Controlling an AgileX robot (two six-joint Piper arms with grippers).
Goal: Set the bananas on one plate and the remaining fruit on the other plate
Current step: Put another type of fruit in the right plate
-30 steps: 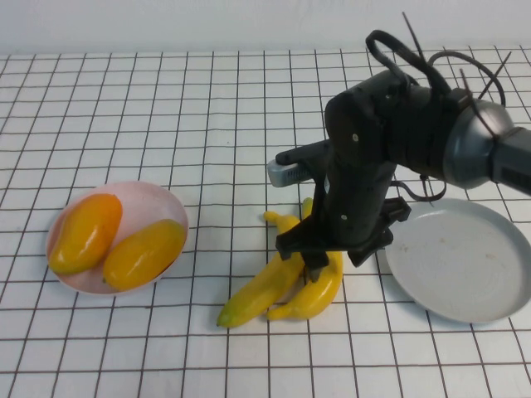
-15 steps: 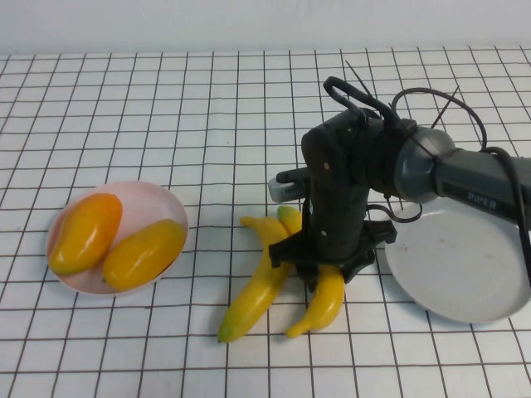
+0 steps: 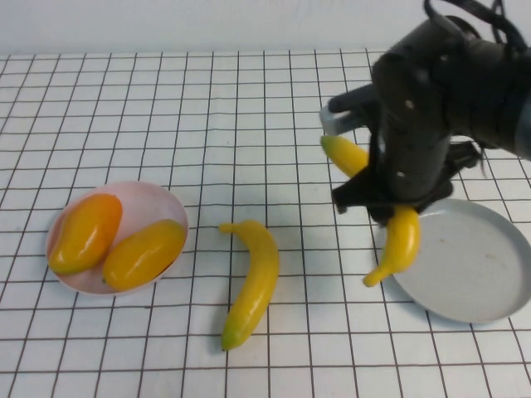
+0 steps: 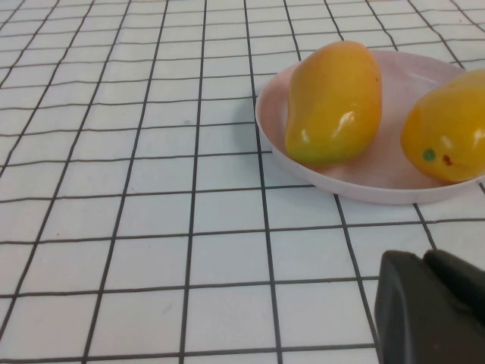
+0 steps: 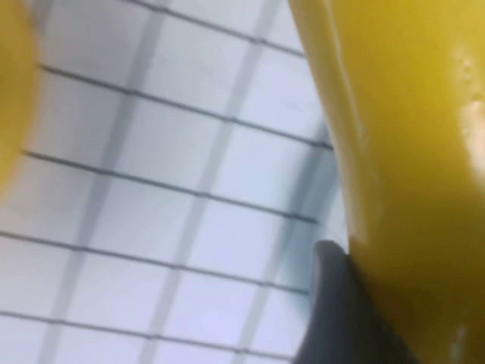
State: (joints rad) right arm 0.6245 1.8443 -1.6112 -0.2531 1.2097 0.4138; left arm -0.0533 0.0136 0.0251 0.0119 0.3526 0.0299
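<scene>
Your right end effector (image 3: 390,217) is clamped on one banana (image 3: 398,240) just left of the grey-blue plate (image 3: 481,286), so go right, while the other banana (image 3: 253,282) lies lengthwise on the tabletop (image 3: 166,99); the left end effector holds nothing.

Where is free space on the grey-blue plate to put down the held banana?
The grey-blue plate is bare. The right gripper holds one banana over its near-left rim. The pink plate is crowded with two mangoes. The left gripper hovers beside it.
</scene>
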